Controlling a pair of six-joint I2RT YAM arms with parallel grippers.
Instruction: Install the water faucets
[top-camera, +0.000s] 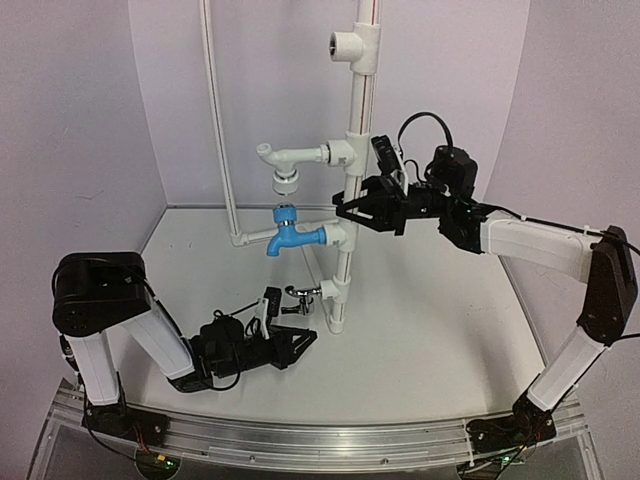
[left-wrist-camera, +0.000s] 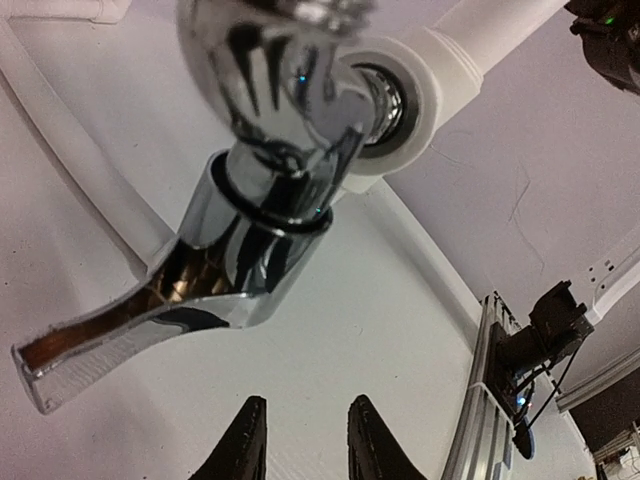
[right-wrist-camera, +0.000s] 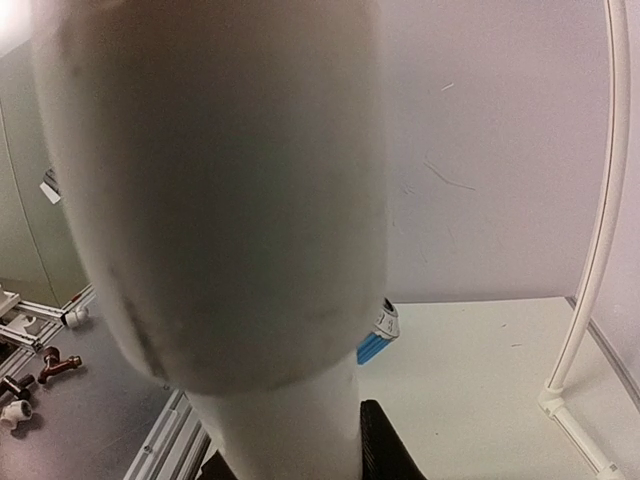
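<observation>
Well, the only writing is on a small white tag (right-wrist-camera: 386, 318) by the blue tap (top-camera: 293, 236), too small to read. The faucet (top-camera: 303, 293) sits in the lowest tee (top-camera: 332, 291) of the pipe (top-camera: 358, 110), above the counter (top-camera: 430, 340). The left tool (top-camera: 297, 345) is near it, not touching, fingers apart and empty. The right tool (top-camera: 355, 208) pinches the pipe higher up.

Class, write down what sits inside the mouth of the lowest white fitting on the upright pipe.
The silver faucet has its end in the fitting; its thread is hidden inside, so depth cannot be seen.
</observation>
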